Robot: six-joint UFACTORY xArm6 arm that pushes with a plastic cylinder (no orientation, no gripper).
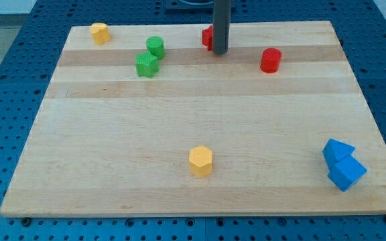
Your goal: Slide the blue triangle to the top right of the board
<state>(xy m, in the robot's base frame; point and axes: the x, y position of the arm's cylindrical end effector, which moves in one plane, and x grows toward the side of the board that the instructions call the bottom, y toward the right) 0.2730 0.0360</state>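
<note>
The blue triangle (337,150) lies near the board's bottom right corner, touching a blue cube (347,173) just below it. My tip (220,51) is at the top middle of the board, far from the blue triangle, right beside a red block (208,37) that the rod partly hides.
A red cylinder (270,60) stands to the right of my tip. A green cylinder (155,46) and a green block (147,65) sit at the top left. A yellow block (99,33) is in the top left corner. A yellow hexagon (200,161) lies at the bottom middle.
</note>
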